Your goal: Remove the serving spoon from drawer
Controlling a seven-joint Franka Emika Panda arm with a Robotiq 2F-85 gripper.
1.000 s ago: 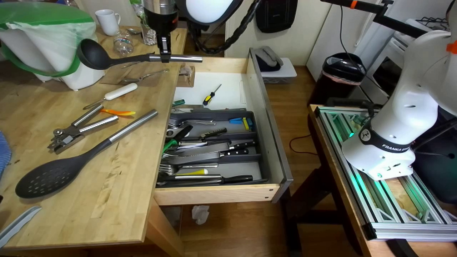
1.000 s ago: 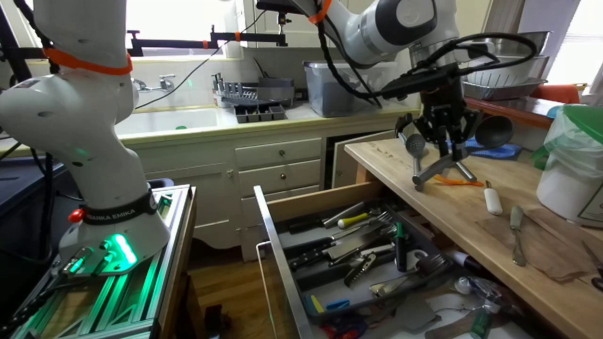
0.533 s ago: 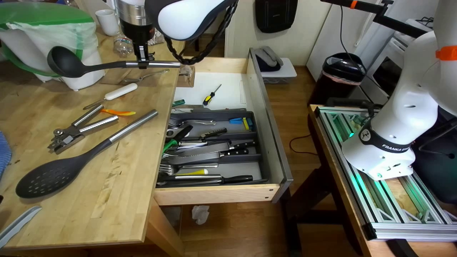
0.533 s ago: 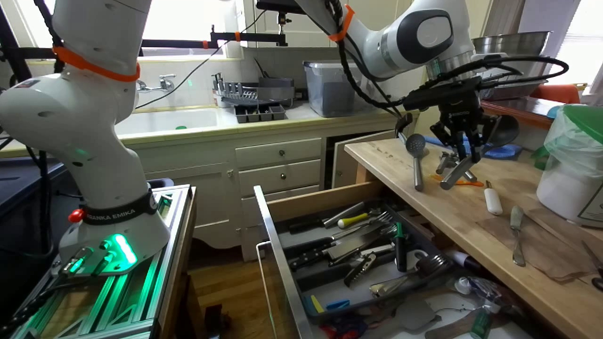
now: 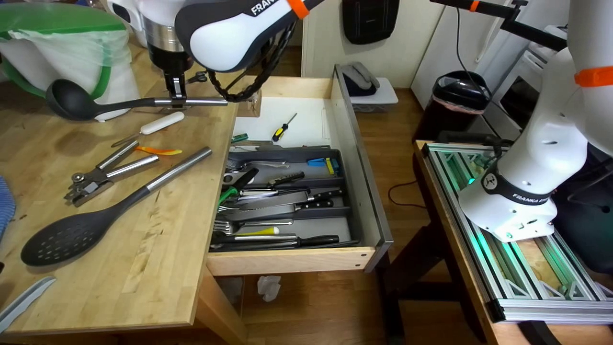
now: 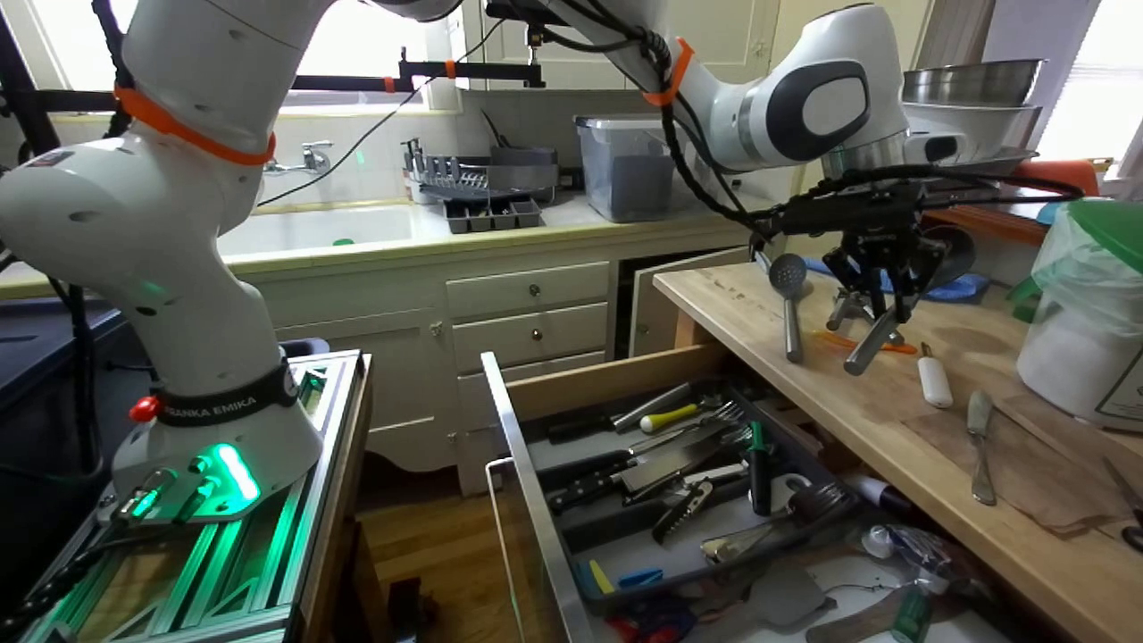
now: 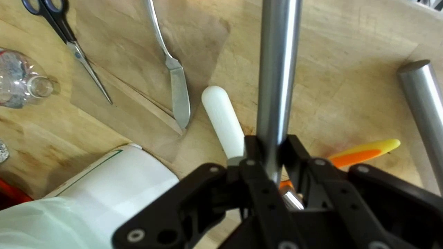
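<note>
The hand, closed on the serving spoon, sank, it seemed, toward the worktop, so we judged only placing remained.
</note>
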